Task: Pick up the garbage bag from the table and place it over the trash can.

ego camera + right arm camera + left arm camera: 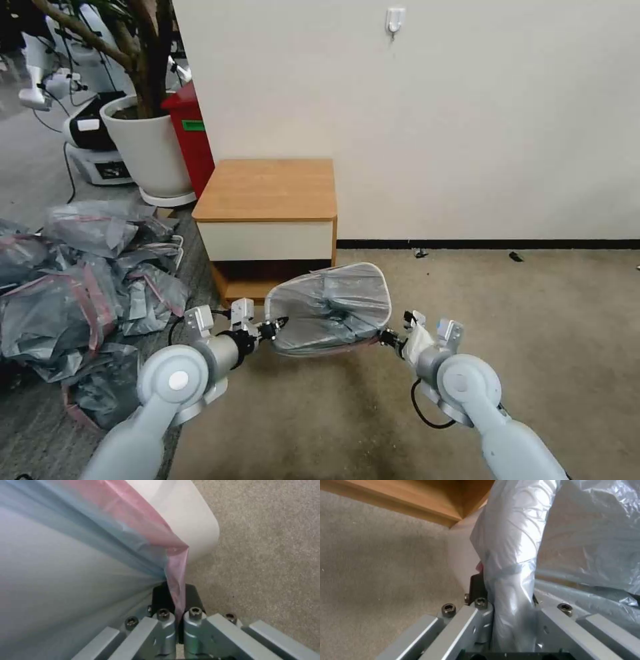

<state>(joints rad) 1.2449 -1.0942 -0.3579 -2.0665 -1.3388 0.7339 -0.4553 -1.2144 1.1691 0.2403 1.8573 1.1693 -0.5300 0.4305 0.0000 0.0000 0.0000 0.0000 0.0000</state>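
The grey translucent garbage bag is stretched open on the carpet in front of the wooden table, between my two grippers. My left gripper is shut on the bag's left edge, and the plastic runs between its fingers. My right gripper is shut on the right edge, pinching the pink-red band. The cream-white trash can sits under the bag; its wall shows beside the left gripper. The table top is bare.
A heap of similar grey-and-pink bags lies on the floor at the left. Behind it stand a large white plant pot and a red box. A white wall closes the back. Open carpet extends to the right.
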